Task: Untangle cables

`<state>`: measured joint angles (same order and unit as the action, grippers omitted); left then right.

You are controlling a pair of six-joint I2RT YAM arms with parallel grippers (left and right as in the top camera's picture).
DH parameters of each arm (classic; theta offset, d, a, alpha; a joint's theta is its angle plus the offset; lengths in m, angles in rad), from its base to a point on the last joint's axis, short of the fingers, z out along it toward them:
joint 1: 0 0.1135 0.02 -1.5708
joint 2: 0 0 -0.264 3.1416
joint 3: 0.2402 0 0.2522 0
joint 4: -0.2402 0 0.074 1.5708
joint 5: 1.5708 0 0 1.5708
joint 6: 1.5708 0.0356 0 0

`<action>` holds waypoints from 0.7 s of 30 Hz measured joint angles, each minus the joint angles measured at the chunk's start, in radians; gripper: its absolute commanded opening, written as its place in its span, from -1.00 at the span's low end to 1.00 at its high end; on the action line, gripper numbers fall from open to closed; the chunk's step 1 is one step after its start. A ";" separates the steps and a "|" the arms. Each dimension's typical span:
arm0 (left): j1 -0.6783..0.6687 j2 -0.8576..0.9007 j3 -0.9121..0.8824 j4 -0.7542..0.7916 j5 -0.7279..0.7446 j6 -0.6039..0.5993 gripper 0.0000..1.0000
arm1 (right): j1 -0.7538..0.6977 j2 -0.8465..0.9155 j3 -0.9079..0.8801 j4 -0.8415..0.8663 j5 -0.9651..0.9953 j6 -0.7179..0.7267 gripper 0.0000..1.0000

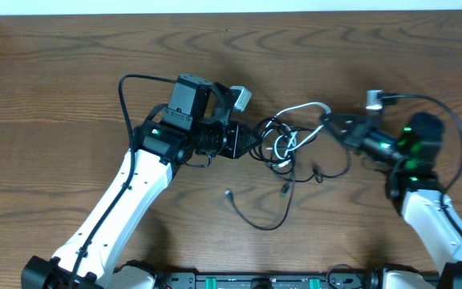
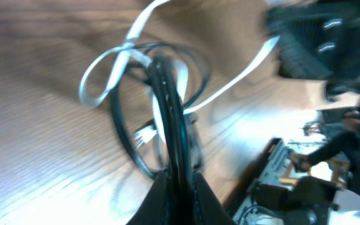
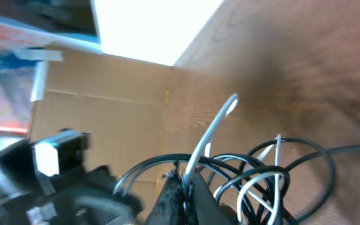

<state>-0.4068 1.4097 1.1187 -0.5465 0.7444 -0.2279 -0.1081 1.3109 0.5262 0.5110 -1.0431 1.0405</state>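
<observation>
Black and white cables [image 1: 291, 144] lie knotted in a small tangle of loops at the middle of the wooden table [image 1: 70, 72], between the two arms. One of the black ones trails out toward the near edge and ends in a small plug. The white cord [image 1: 307, 107] arches over the far side of the tangle. The left gripper [image 1: 253, 143] has its fingers pressed together on several of the black ones at the tangle's left side. The right gripper [image 1: 333, 122] is likewise clamped at the right side and seems to pinch the white cord, though its wrist view is too blurred to be sure.
</observation>
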 measured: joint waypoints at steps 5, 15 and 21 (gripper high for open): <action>0.000 0.000 0.000 -0.035 -0.094 0.002 -0.23 | -0.144 -0.003 -0.001 0.182 -0.130 0.098 -0.98; 0.000 0.000 0.000 -0.042 -0.183 -0.023 0.85 | -0.187 -0.005 -0.002 0.387 -0.225 0.226 -0.98; -0.001 0.000 0.000 -0.049 -0.194 -0.031 0.86 | -0.187 -0.005 -0.002 0.379 -0.177 0.232 -0.98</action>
<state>-0.4080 1.4097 1.1187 -0.5953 0.5507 -0.2588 -0.2955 1.3060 0.5243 0.8902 -1.2198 1.2724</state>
